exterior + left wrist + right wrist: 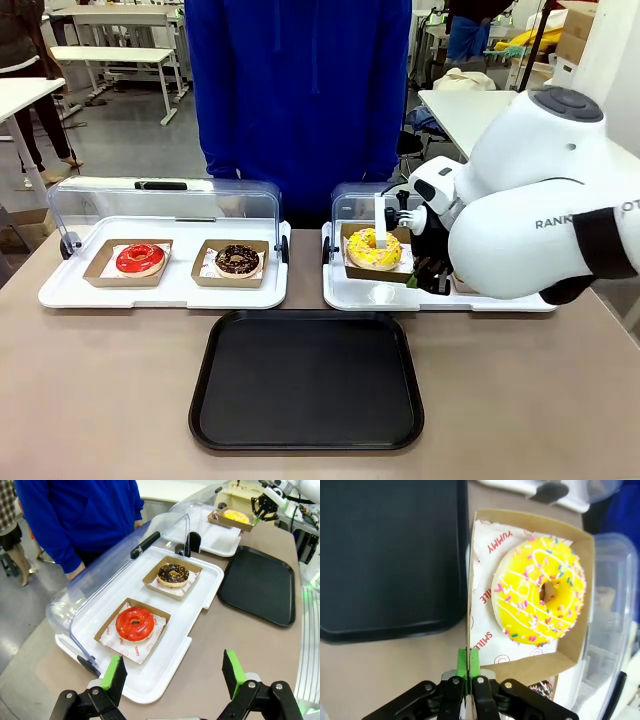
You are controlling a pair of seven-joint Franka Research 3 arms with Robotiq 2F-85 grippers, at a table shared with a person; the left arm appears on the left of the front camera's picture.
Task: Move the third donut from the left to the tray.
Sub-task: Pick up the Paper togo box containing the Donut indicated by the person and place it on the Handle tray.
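The third donut (pixel 373 248), yellow-iced with sprinkles, lies on white paper in a brown cardboard box held above the right white display base (pixel 345 296). My right gripper (pixel 418 270) is shut on the box's right edge; the right wrist view shows the green pads (pixel 468 662) pinching the cardboard wall, with the donut (pixel 539 599) just beyond them. The black tray (pixel 306 380) lies in front of the bases, and its dark surface (pixel 385 555) shows beside the box. My left gripper (pixel 173 676) hangs open over the table's left end, away from the donut (pixel 236 516).
A red donut (pixel 140 259) and a chocolate donut (pixel 238 260) sit in boxes on the left white base (pixel 65 292). Both clear lids (pixel 165 205) are raised. A person in blue (pixel 300 90) stands at the far side. Another sprinkled donut (pixel 541 687) peeks from under the held box.
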